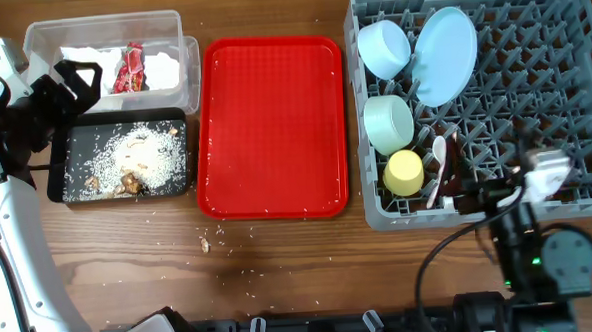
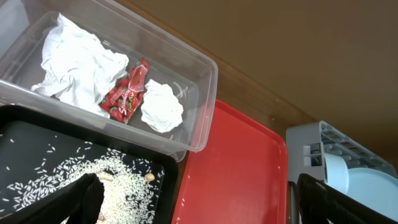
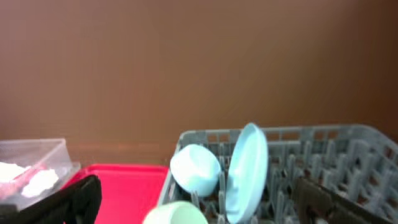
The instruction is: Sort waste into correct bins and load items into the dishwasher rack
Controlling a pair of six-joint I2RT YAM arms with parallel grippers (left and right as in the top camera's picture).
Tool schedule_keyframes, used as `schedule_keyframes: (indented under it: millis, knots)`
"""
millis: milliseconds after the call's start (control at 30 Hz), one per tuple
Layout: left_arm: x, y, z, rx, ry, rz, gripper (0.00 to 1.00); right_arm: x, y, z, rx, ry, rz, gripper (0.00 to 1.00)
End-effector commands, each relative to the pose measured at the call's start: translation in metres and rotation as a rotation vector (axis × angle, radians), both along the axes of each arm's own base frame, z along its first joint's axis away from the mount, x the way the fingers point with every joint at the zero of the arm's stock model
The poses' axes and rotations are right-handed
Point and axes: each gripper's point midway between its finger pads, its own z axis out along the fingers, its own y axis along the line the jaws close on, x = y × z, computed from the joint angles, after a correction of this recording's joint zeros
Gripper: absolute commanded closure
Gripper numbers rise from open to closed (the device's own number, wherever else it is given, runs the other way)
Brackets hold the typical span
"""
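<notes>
The clear plastic tub (image 1: pixel 40 37) at the back left holds the red snack wrapper (image 1: pixel 130 68) and white napkins (image 2: pixel 74 65). The black tray (image 1: pixel 72 191) in front of it holds rice and brown scraps (image 1: pixel 141 163). The grey dishwasher rack (image 1: pixel 563 84) holds the light blue bowl (image 1: pixel 383 47), the light blue plate (image 1: pixel 446 54) on edge, the pale green bowl (image 1: pixel 387 122), the yellow cup (image 1: pixel 404 171) and the white spoon (image 1: pixel 437 165). I cannot make out the fork. My left gripper (image 1: pixel 72 86) (image 2: pixel 199 208) is open and empty over the bins. My right gripper (image 1: pixel 474 190) (image 3: pixel 199 208) is open and empty at the rack's front edge.
The flat red tray (image 1: pixel 269 117) lies between the bins and the rack, with a few rice grains along its front edge. A few grains and a scrap (image 1: pixel 207 242) lie on the wooden table in front of it.
</notes>
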Motion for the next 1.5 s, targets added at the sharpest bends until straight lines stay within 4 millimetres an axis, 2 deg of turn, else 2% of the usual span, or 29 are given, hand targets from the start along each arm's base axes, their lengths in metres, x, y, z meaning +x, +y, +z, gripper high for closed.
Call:
schedule_keyframes:
  millis: [0, 67, 233, 967, 1067, 1167, 1200, 1233, 1267, 1333, 1400, 1467]
  knots:
    - [0.000, -0.001, 0.007, -0.008, -0.019, -0.003, 0.00, -0.001, 0.004, -0.042, -0.018, -0.027, 0.028, 0.00]
    - [0.000, -0.001, 0.007, -0.008, -0.019, -0.003, 0.00, -0.002, 0.004, -0.069, -0.018, -0.035, 0.028, 0.00]
    - [0.000, -0.001, 0.007, -0.008, -0.019, -0.003, 0.00, 0.000, 0.004, -0.103, -0.018, -0.014, 0.027, 0.00]
    - [0.000, -0.001, 0.007, -0.008, -0.019, -0.003, 0.00, 0.001, 0.002, -0.103, -0.014, -0.018, 0.016, 0.00]
    - [-0.010, 0.003, 0.013, 0.077, -0.014, 0.052, 0.00, 0.001, 0.002, -0.103, -0.014, -0.018, 0.016, 0.00]
    - [-0.034, -0.018, 0.018, 0.215, -0.026, 0.079, 0.00, 0.001, 0.002, -0.103, -0.014, -0.018, 0.016, 0.00]
    - [-0.042, -0.036, 0.017, 0.263, -0.059, 0.007, 0.00, 0.001, 0.002, -0.103, -0.013, -0.018, 0.016, 0.00]
    - [-0.053, -0.062, 0.017, 0.329, -0.145, -0.093, 0.00, 0.001, 0.002, -0.103, -0.014, -0.018, 0.016, 0.00]
    - [-0.061, -0.077, 0.016, 0.362, -0.222, -0.136, 0.00, 0.001, 0.002, -0.103, -0.014, -0.018, 0.016, 0.00]
    - [-0.074, -0.093, 0.014, 0.394, -0.370, -0.156, 0.00, 0.001, 0.002, -0.103, -0.014, -0.018, 0.016, 0.00]
    - [-0.091, -0.103, -0.001, 0.407, -0.509, -0.152, 0.00, 0.001, 0.002, -0.103, -0.013, -0.018, 0.016, 0.00]
    - [-0.106, -0.106, -0.032, 0.392, -0.565, -0.131, 0.00, 0.001, 0.002, -0.103, -0.014, -0.018, 0.016, 0.00]
